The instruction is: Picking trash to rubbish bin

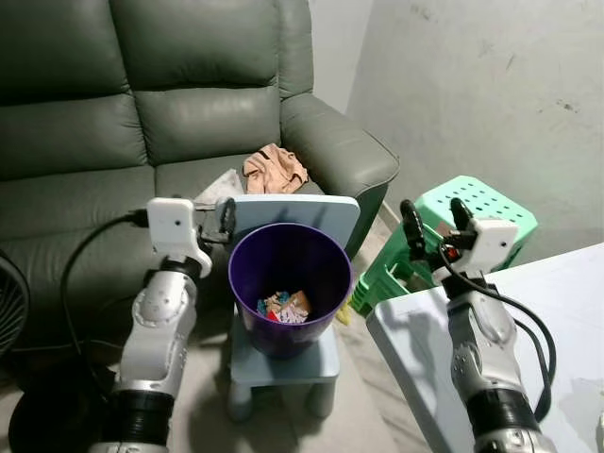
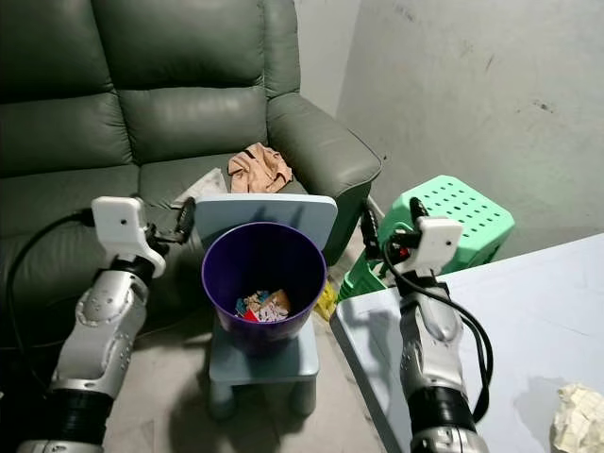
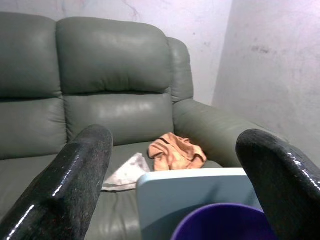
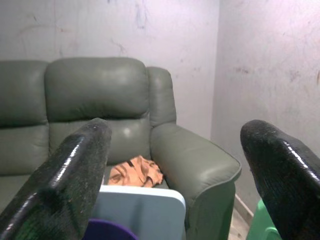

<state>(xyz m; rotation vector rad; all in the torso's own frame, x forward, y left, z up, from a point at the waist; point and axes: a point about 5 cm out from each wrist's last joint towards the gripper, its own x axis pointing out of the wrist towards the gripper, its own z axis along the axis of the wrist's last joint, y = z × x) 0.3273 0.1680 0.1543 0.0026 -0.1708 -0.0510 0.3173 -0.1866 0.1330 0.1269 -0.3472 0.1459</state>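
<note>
The room is lit evenly and rather dimly from above, with a cool cast on the wall (image 1: 472, 85) beside the sofa (image 1: 142, 113). Soft sheen is seen on the sofa's leather cushions, and deep shadow is held under its front edge. The counter (image 2: 528, 311) right of the sofa is rendered pale, nearly washed out. In the wrist views the fingers (image 3: 65, 190) are blurred and glossy with small highlights, while the sofa behind them is kept sharp.

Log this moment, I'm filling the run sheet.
left end effector open, empty | right end effector open, empty | purple bin holds trash
</note>
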